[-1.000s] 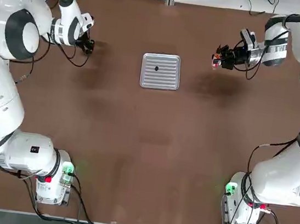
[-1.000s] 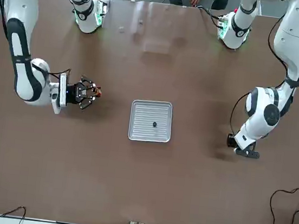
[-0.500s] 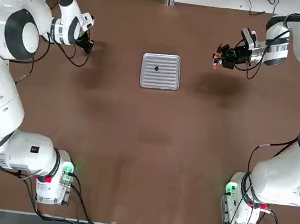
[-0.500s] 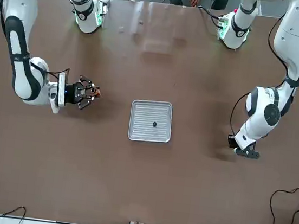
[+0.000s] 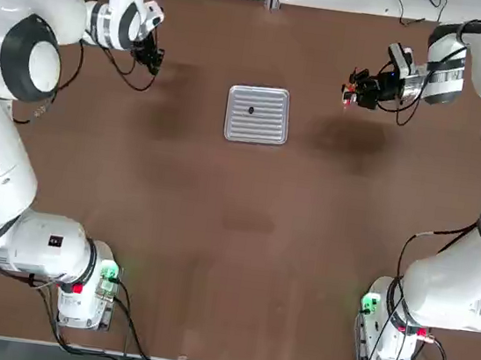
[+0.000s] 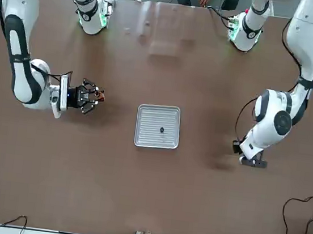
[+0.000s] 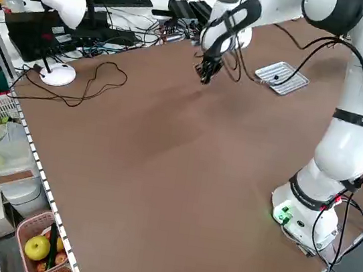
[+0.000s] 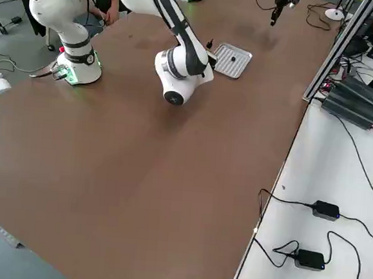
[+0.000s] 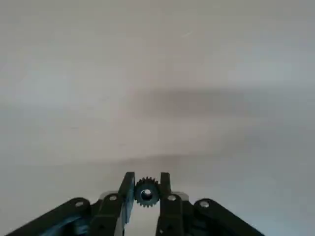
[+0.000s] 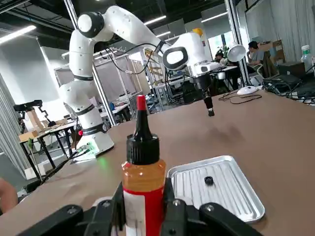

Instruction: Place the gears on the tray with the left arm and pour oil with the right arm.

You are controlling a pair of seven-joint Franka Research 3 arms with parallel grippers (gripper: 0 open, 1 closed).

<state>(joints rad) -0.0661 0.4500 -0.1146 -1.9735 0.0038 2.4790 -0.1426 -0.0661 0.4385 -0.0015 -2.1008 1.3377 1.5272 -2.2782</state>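
Brown and bare but for a few things, the bench [image 5: 242, 234] fills the top view, with cables and dark equipment along its far edge.

At the far left, the left gripper [image 5: 154, 62] hangs above the bench top, its jaws closed on one small dark toothed gear [image 9: 146, 192], which sits pinched between the two fingers [image 9: 126, 189] in the left wrist view. That gripper is well apart from the tray [image 5: 255, 133], off to the tray's left.

At the far right, the right gripper [image 5: 351, 92] points inward toward the tray, jaws clamped on the oil bottle [image 10: 142, 187]. In the right wrist view the bottle stands upright between the fingers, orange-red body, black collar and red tip on top. It is held off the bench, to the right of the tray and not over it.

Between the two grippers lies the ribbed silvery tray, flat on the bench. A second gear [image 5: 251, 109] rests on it, toward its far half; the front view shows the same dark speck [image 6: 161, 130] inside the tray's rim.

On the bench's far left corner, a white desk lamp [image 7: 61, 7] stands among cables.
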